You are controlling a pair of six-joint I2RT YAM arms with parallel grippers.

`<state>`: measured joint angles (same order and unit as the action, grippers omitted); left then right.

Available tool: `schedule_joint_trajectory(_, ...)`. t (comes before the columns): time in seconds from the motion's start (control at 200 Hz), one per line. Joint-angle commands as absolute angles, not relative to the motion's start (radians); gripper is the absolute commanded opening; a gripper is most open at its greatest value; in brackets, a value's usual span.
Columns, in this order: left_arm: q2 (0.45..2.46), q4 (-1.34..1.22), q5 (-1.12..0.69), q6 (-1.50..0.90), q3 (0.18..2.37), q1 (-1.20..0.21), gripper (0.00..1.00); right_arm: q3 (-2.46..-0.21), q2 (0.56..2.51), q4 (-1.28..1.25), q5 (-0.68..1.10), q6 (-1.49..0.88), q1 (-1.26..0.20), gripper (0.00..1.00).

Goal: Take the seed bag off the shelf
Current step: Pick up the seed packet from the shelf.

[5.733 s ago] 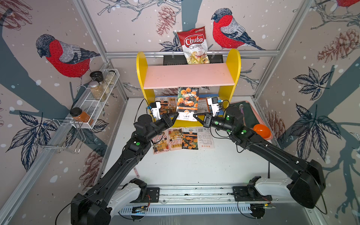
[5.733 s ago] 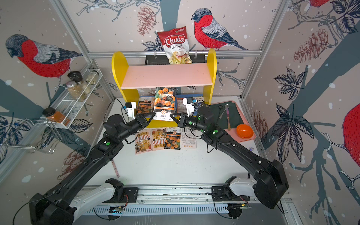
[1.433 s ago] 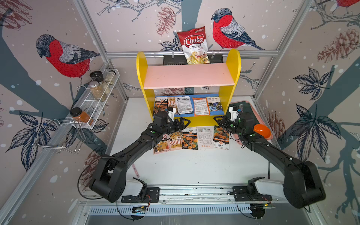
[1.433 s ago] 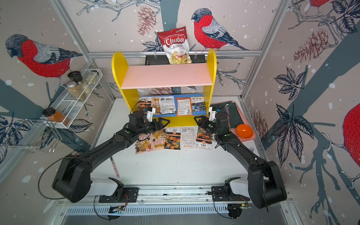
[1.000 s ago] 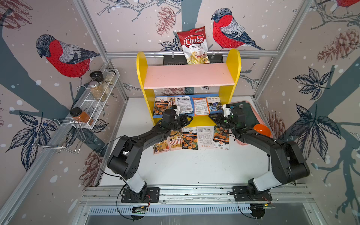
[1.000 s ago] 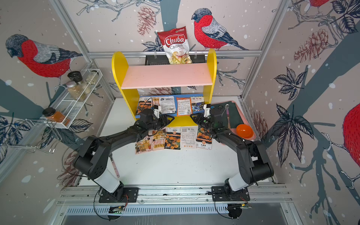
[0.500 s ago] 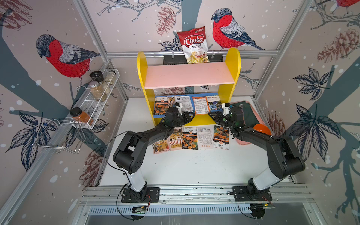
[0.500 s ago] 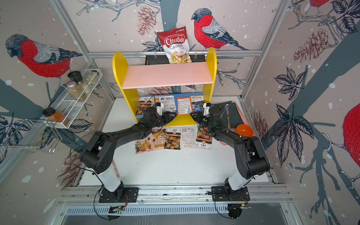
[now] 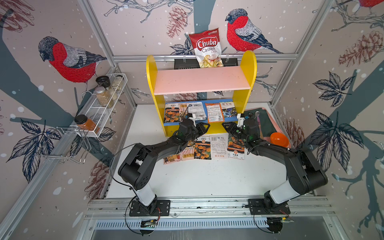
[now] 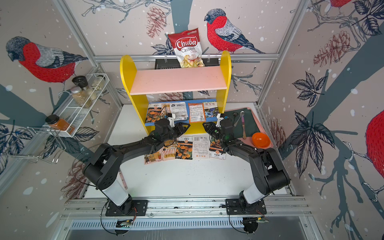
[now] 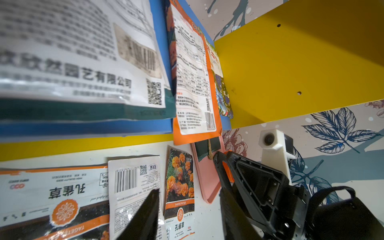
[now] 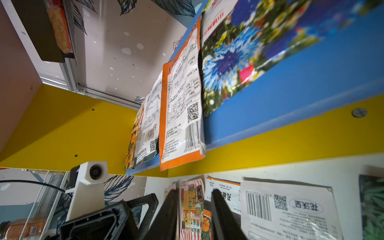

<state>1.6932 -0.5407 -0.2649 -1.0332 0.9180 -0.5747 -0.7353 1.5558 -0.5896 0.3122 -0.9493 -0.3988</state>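
Note:
The shelf point(image 9: 202, 83) has yellow sides, a pink upper board and a blue lower board point(image 9: 232, 118). Several seed bags lie flat on the lower board. An orange-edged seed bag point(image 9: 214, 112) point(image 11: 193, 83) point(image 12: 180, 116) hangs over its front edge. My left gripper point(image 9: 204, 129) point(image 11: 186, 172) is open just left of that overhang, holding nothing. My right gripper point(image 9: 226, 127) point(image 12: 194, 191) faces it from the right, jaws narrowly open and empty. Both hover low over the seed bags on the table point(image 9: 202, 148).
A Chuba chips bag point(image 9: 207, 48) hangs behind the shelf. A white wire rack point(image 9: 104, 104) with spice jars is on the left wall. Right of the shelf sits a pink tray point(image 10: 248, 140) with a dark cloth, utensils and an orange bowl point(image 9: 279, 139).
Both grippers have edged closer to the front of the lower board, toward each other, and their jaws have opened wider. One marigold bag has moved from between the grippers to the table.

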Motion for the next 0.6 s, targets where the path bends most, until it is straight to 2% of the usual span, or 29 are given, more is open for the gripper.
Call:
schedule_joint_trajectory(0.0,1.692,-0.684,-0.197,-1.112,0.886,-0.587,0.49,-0.701,1.535,-0.724,0.222,-1.002,-0.414,0.32)
schedule_joint_trajectory(0.255,1.718,-0.808,-0.085,-1.206,0.861,-0.622,0.47,-0.652,1.525,-0.836,0.130,-1.080,-0.426,0.30)
schedule_joint_trajectory(0.595,1.784,-0.868,-0.045,-1.297,0.878,-0.634,0.45,-0.663,1.572,-0.889,0.087,-1.143,-0.431,0.29)
